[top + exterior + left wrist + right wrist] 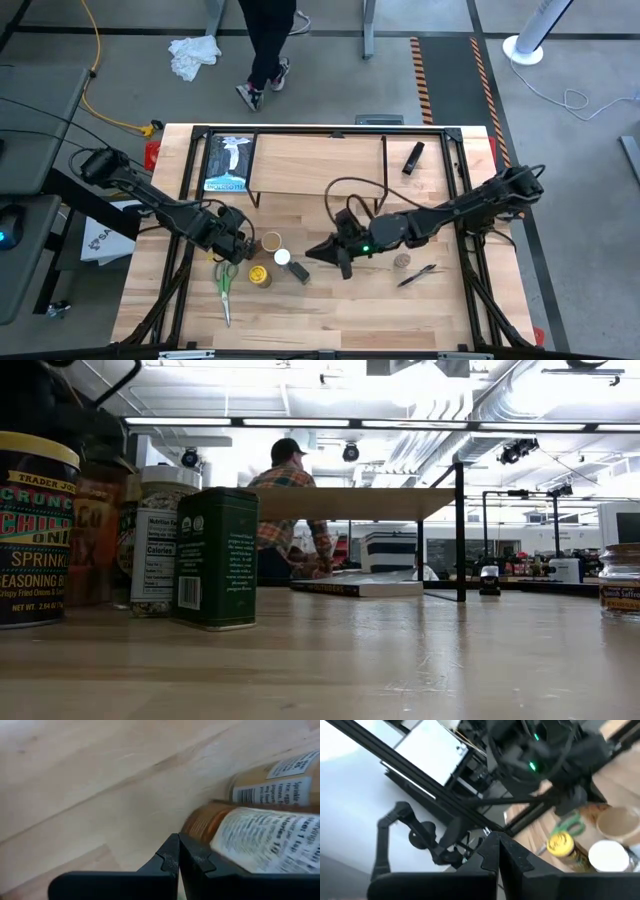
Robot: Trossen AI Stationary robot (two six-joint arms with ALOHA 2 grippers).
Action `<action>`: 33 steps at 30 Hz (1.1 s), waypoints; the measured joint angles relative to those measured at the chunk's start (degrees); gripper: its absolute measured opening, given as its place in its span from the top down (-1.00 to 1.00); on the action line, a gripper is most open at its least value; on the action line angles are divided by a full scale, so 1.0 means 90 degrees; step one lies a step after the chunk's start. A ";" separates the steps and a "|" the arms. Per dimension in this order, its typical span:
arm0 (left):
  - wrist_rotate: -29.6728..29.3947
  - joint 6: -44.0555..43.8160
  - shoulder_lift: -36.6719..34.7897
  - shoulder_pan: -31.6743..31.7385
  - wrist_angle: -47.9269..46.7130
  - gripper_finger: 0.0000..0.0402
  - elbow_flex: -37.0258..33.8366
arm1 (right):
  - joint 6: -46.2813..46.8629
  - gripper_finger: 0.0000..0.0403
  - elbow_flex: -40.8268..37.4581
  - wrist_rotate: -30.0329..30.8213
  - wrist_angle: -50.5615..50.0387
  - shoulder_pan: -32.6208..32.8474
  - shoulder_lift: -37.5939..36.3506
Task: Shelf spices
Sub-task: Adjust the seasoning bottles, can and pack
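In the high view the spices stand near the table's middle: a wide tan round jar (270, 242), a white-lidded jar (283, 258), a yellow-lidded jar (260, 276) and a tiny brown jar (401, 261). The low view shows a dark green tin (215, 555) and an orange-brown jar (100, 530) among them. The shelf (318, 166) stands at the far side on thin black legs; its flat top (350, 503) shows in the low view. My left gripper (246, 244) (178, 851) is shut, close beside labelled jars (270, 840). My right gripper (316, 250) (498, 845) is shut, just right of the white-lidded jar (607, 856). My left gripper's shut fingertips (172, 851) lie right against an orange-brown container (200, 820) beside a white-labelled jar. I cannot tell whether they touch it.
Green-handled scissors (225, 285) lie left of the yellow-lidded jar. A book (228, 163) lies at the shelf's left end, a black object (414, 157) at the far right, a pen-like thing (416, 275) near the brown jar. A person (285, 510) is beyond the table.
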 joint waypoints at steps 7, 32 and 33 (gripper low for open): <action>0.0128 -0.0002 0.0000 0.0043 0.0652 1.00 -0.0217 | -0.0257 1.00 0.0000 0.0076 -0.0069 0.0026 -0.0308; -0.0428 -0.0667 -0.0342 -0.0242 0.0948 1.00 -0.0214 | -0.0437 1.00 0.0000 0.0267 -0.0277 0.0035 -0.0472; -0.0552 -0.0741 -0.0435 -0.0242 0.0766 1.00 -0.0214 | -0.0437 1.00 0.0000 0.0325 -0.0381 0.0012 -0.0532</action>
